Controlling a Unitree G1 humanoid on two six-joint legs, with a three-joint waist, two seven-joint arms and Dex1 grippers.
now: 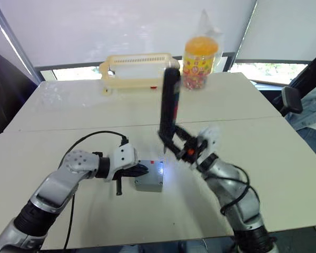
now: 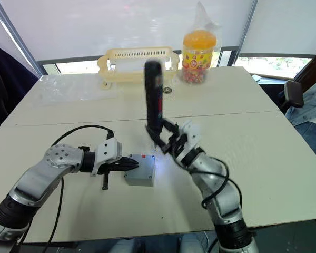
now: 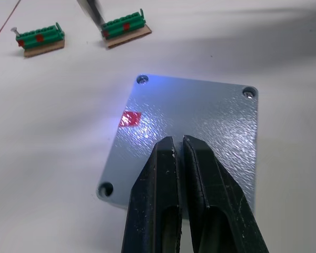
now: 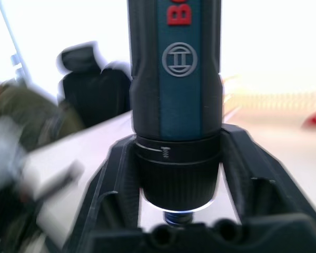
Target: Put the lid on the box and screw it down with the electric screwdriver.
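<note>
This looks like an office or lab room set up for bench tests. A plain white tabletop [image 1: 242, 105] made of two joined panels stands before wide windows with white roller blinds [image 1: 137, 26] drawn down. At its far edge sit a cream plastic basket [image 1: 137, 71] and an orange-lidded snack jar [image 1: 200, 63]. A dark office chair [image 1: 290, 100] stands off the right edge.

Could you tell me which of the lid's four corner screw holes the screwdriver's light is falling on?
The corner hole nearest the red mark on the lid; the others lie unlit.

White table [image 1: 284, 158], bright blinded windows [image 1: 121, 26]
</note>
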